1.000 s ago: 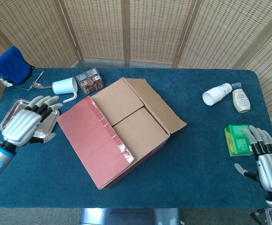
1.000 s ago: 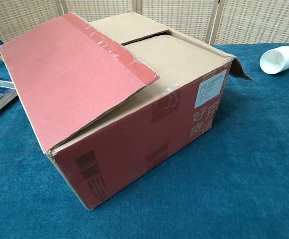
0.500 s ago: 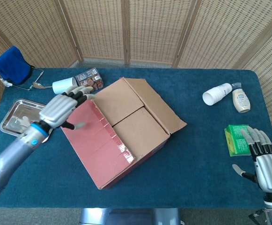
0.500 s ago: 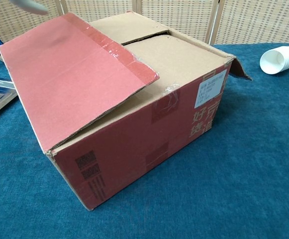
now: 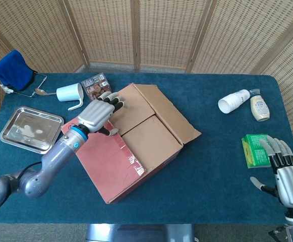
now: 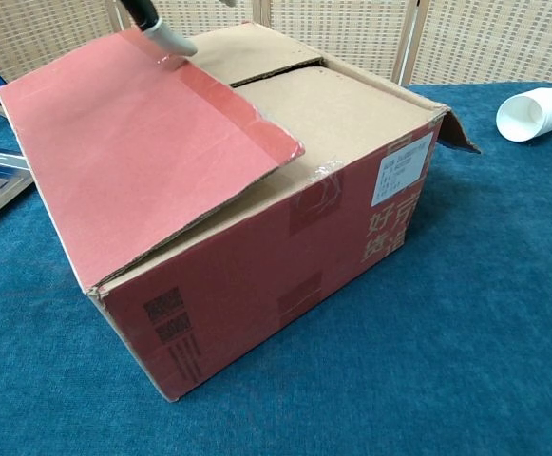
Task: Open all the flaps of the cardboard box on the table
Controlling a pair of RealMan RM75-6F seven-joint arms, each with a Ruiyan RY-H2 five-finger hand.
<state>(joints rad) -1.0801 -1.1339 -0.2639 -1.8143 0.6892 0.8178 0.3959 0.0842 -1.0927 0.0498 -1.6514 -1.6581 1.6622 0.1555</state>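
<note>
Since a second ago, your left hand [image 5: 99, 112] has been travelling from above the metal tray [image 5: 15, 138] at the left edge of the table [image 5: 222, 166] across to the cardboard box [image 5: 136, 138], and it is now sitting over the far-left part of the box top. The box itself is not shifting: it is lying at the middle of the table, turned at an angle, with the red outer flap [image 5: 103, 151] folded in over the near left of the box top, the brown outer flap [image 5: 169, 113] folded out toward the far right, and the two inner flaps [image 5: 141, 123] still lying flat and closed. Your right hand [image 5: 282, 174] is staying at the near right corner.

You are holding the left hand's fingers [image 5: 111, 99] extended and only slightly apart, grasping nothing, their tips lying over the far inner flap; the thumb is pointing down at the taped edge of the red flap. In the chest view one fingertip [image 6: 166, 38] is touching that edge. Your right hand's fingers are spread and upright, holding nothing, just beside the green packet [image 5: 254, 150].

Farther out, a white mug [image 5: 70, 93], a snack box [image 5: 96, 85] and a blue cloth [image 5: 12, 69] are sitting at the far left; a tipped white cup [image 5: 234, 101] and a small bottle [image 5: 259, 107] are lying at the far right.
</note>
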